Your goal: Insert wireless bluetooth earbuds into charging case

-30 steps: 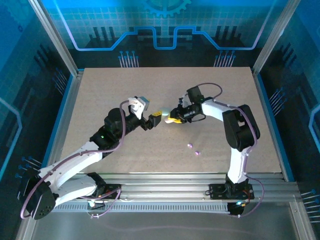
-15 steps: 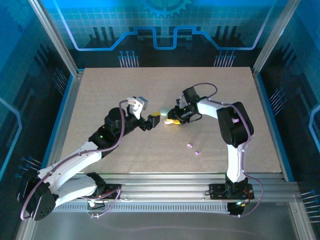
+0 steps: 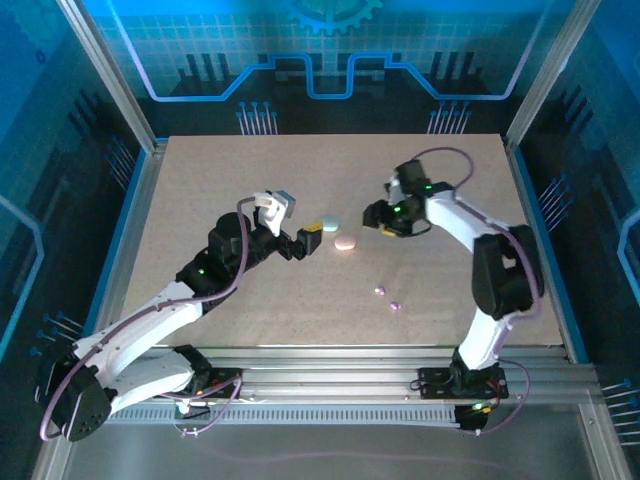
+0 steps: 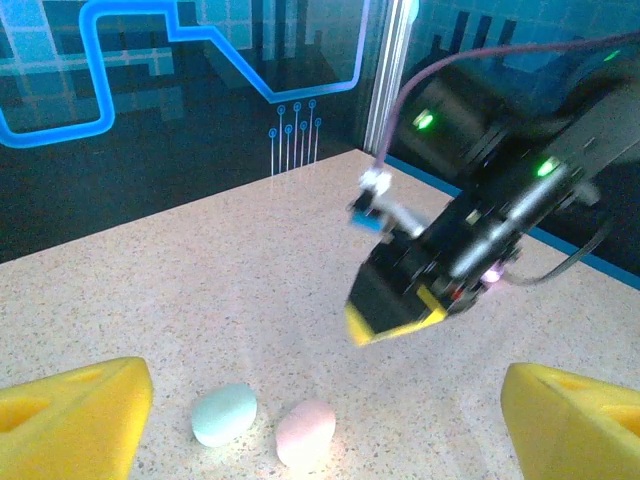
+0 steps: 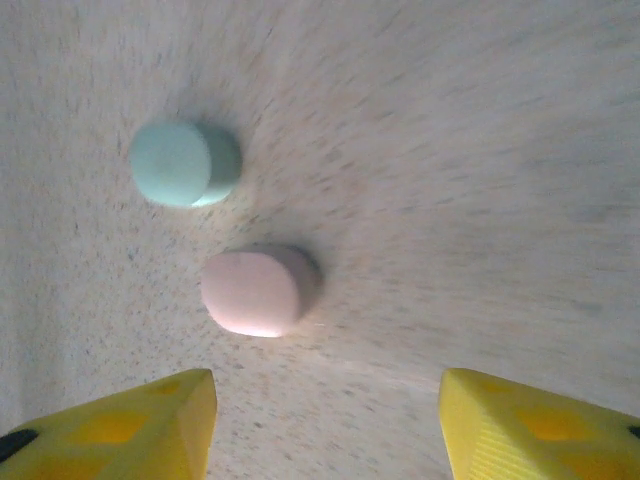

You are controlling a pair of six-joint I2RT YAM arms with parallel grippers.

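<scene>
The speckled table (image 3: 200, 190) carries everything, and my two arms reach in toward its middle from either side. My left gripper (image 3: 306, 240) hangs high just to the left of the cases, its yellow fingers spread wide with nothing between them. My right gripper (image 5: 330, 410) is raised to the right of them, its fingers likewise apart and empty. Between the two grippers lie the mint charging case (image 3: 328, 223) and the pink charging case (image 3: 345, 242), close beside each other but not touching, both looking like shut pebbles; I see no open lid. The first lilac earbud (image 3: 379, 290) and the second lilac earbud (image 3: 394, 305) sit on the bare table nearer my bases, well apart from the cases and from both grippers. I judge no earbud is in yet: a case must be steadied and opened, then an earbud fetched. That pick calls for a low, fine pinch, since each bud is far smaller than my fingertip.
</scene>
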